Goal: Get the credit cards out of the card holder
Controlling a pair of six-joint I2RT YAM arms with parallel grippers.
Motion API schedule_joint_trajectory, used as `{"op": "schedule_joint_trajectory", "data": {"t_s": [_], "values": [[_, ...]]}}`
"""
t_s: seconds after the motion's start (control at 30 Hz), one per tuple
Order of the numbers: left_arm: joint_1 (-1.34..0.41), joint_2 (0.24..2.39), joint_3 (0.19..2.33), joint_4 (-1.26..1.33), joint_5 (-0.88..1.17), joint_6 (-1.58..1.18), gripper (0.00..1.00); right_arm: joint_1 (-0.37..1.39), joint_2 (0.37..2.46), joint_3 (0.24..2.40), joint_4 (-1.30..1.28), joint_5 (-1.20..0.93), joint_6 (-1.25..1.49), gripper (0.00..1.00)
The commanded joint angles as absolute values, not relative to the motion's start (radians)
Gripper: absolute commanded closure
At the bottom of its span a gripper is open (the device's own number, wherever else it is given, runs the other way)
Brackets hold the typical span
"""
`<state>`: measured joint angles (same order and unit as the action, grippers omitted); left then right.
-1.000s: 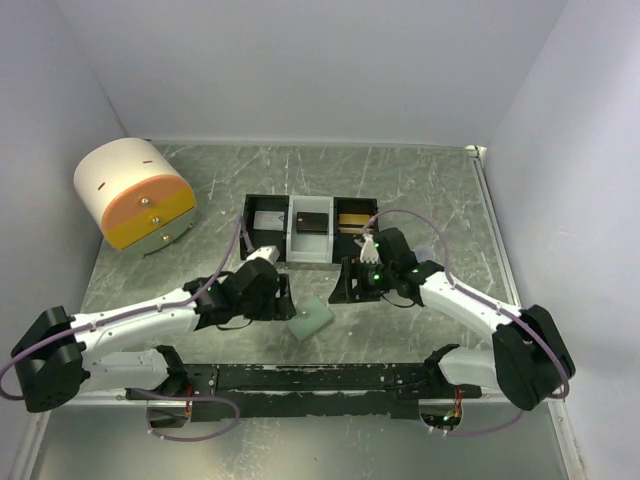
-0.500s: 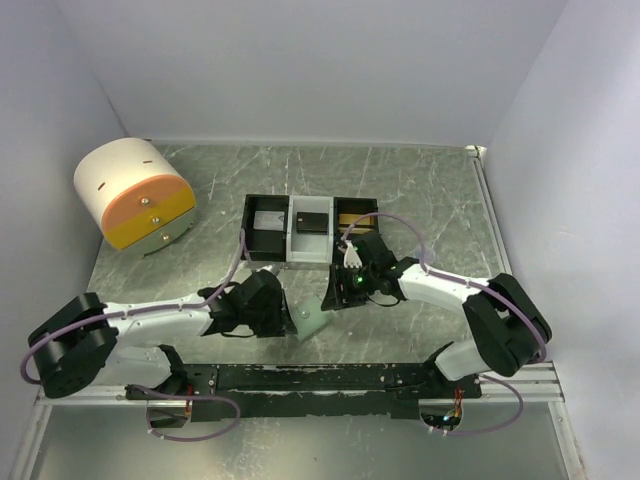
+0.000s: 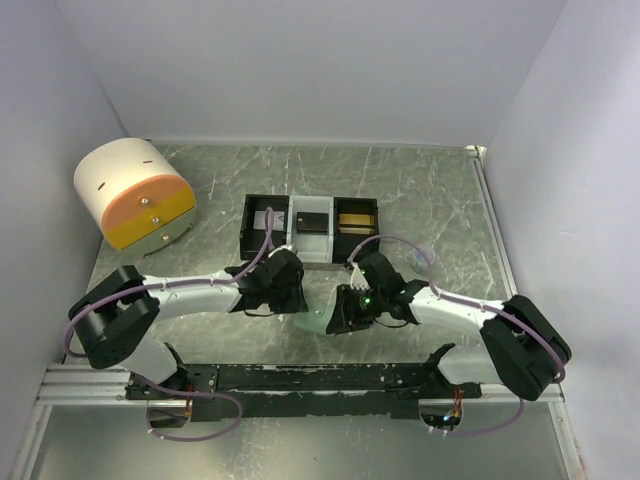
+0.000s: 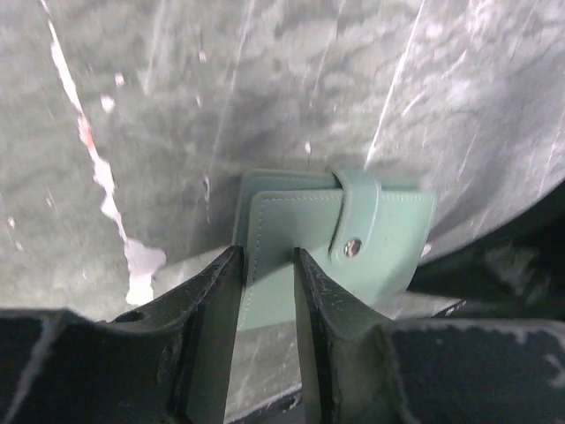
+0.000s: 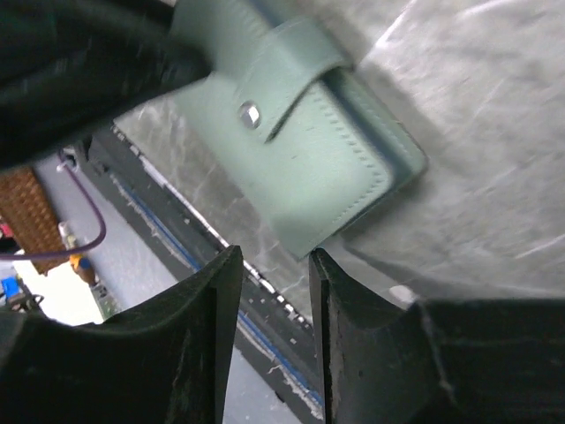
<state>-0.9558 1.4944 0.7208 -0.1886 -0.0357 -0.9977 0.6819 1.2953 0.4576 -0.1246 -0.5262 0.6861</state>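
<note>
Left wrist view puts the card holder [image 4: 296, 230] on the counter [image 4: 177, 106], folded shut, with its strap [image 4: 360, 212] snapped across the front. No credit cards show yet. The holder's near edge lies between the jaws of the left gripper [image 4: 265, 258], which stand narrowed with a gap. I cannot tell whether they already pinch that edge or only rest over it.

In the right wrist view the right gripper [image 5: 269, 256] holds its jaws parted just short of the holder's corner. Only counter and rail show between them, so nothing is gripped there.

Seen from the top external view, both arms have swung inward over the last second and now meet over the holder near the counter's front edge. Both pairs of jaws have drawn in from a wider spread. That reads as the start of a two-sided hold, with the unsnapping and every card removal still ahead. The black-and-white tray [image 3: 247, 225] sits behind, clear of both arms.
</note>
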Motion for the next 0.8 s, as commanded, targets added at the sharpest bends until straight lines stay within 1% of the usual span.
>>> {"op": "schedule_joint_trajectory", "data": {"t_s": [0.0, 0.1, 0.17, 0.23, 0.3, 0.4, 0.53, 0.6, 0.67, 0.77], "values": [[-0.892, 1.535, 0.770, -0.092, 0.020, -0.898, 0.60, 0.728, 1.218, 0.430, -0.075, -0.582, 0.763, 0.61], [-0.864, 1.570, 0.814, -0.090, 0.051, -0.849, 0.60, 0.731, 1.140, 0.431, -0.152, -0.491, 0.768, 0.54], [-0.859, 1.586, 0.846, -0.129, 0.035, -0.824, 0.59, 0.731, 1.092, 0.464, -0.242, -0.359, 0.753, 0.48], [-0.858, 1.586, 0.864, -0.184, 0.001, -0.819, 0.58, 0.730, 1.075, 0.514, -0.304, -0.248, 0.712, 0.47], [-0.856, 1.561, 0.859, -0.229, -0.035, -0.832, 0.57, 0.731, 1.096, 0.560, -0.311, -0.220, 0.644, 0.47], [-0.857, 1.483, 0.805, -0.255, -0.068, -0.882, 0.55, 0.732, 1.178, 0.630, -0.300, -0.250, 0.564, 0.54], [-0.857, 1.327, 0.697, -0.276, -0.102, -0.985, 0.53, 0.758, 1.250, 0.682, -0.264, -0.269, 0.515, 0.59], [-0.857, 1.243, 0.640, -0.291, -0.119, -1.039, 0.52, 0.783, 1.282, 0.702, -0.267, -0.245, 0.497, 0.60], [-0.856, 1.160, 0.592, -0.314, -0.140, -1.077, 0.50, 0.812, 1.323, 0.730, -0.289, -0.208, 0.473, 0.63], [-0.856, 1.044, 0.536, -0.365, -0.178, -1.111, 0.45, 0.864, 1.372, 0.764, -0.312, -0.147, 0.445, 0.66]]}}
